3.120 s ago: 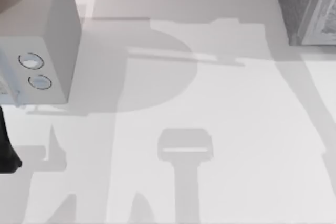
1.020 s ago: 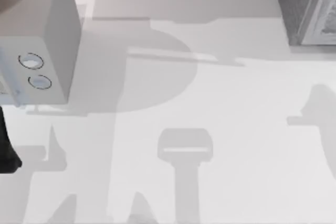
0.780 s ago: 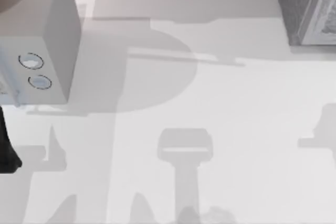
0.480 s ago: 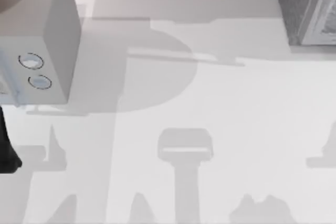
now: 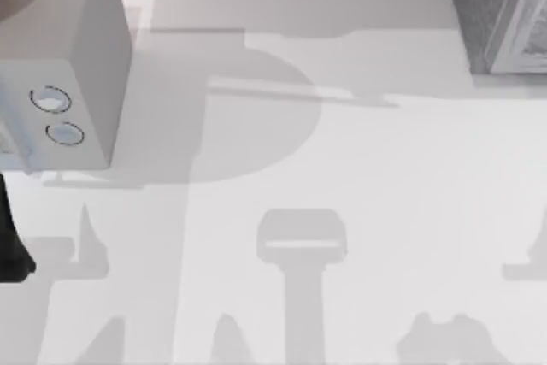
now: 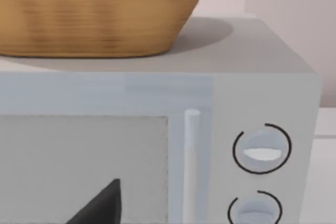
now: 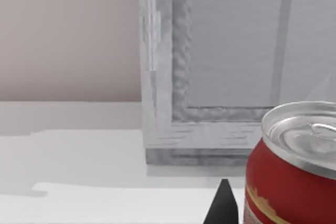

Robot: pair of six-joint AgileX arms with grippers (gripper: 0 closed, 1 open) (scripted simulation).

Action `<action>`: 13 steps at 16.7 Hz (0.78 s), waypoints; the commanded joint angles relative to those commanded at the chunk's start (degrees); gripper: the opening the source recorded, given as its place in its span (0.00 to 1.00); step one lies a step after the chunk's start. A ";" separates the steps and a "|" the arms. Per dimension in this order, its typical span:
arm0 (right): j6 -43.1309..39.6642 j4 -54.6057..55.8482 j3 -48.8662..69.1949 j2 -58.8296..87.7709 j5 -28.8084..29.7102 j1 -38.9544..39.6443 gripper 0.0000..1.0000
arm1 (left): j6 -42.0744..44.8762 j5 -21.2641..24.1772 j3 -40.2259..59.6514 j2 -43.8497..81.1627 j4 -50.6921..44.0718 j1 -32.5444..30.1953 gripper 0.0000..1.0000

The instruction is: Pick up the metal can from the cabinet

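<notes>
Right wrist view: metal can (image 7: 294, 166) upright, near cabinet (image 7: 210, 77).

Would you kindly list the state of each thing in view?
metal can: upright, sealed, close in front of the right wrist camera.
cabinet: framed panel shut, standing on the table.
microwave: door shut.
basket: sitting on top of the microwave.

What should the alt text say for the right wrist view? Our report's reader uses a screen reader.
A red can with a silver top stands upright, close to the camera, beside a dark gripper fingertip. Behind it, a grey cabinet with a ridged framed panel stands on a white table against a pinkish wall.
</notes>
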 joint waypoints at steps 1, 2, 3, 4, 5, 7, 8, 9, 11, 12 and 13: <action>0.00 0.00 0.00 0.00 0.00 0.00 0.00 | 0.00 0.00 0.00 0.00 0.00 0.00 1.00; -0.02 0.30 0.12 0.55 -0.23 -0.03 0.00 | 0.00 0.00 0.00 0.00 0.00 0.00 1.00; -0.04 0.94 0.39 1.69 -0.72 -0.11 0.00 | 0.00 0.00 0.00 0.00 0.00 0.00 1.00; -0.05 1.96 0.84 3.42 -1.45 -0.24 0.00 | 0.00 0.00 0.00 0.00 0.00 0.00 1.00; -0.04 3.35 1.47 5.72 -2.42 -0.41 0.00 | 0.00 0.00 0.00 0.00 0.00 0.00 1.00; 0.04 7.23 3.30 11.81 -4.99 -0.92 0.00 | 0.00 0.00 0.00 0.00 0.00 0.00 1.00; 0.13 9.73 4.50 15.57 -6.57 -1.26 0.00 | 0.00 0.00 0.00 0.00 0.00 0.00 1.00; 0.23 12.54 5.86 19.70 -8.31 -1.65 0.00 | 0.00 0.00 0.00 0.00 0.00 0.00 1.00; 0.49 18.95 8.99 28.95 -12.23 -2.53 0.00 | 0.00 0.00 0.00 0.00 0.00 0.00 1.00; 0.63 22.50 10.73 34.01 -14.39 -3.03 0.00 | 0.00 0.00 0.00 0.00 0.00 0.00 1.00; 0.78 26.24 12.57 39.32 -16.66 -3.56 0.00 | 0.00 0.00 0.00 0.00 0.00 0.00 1.00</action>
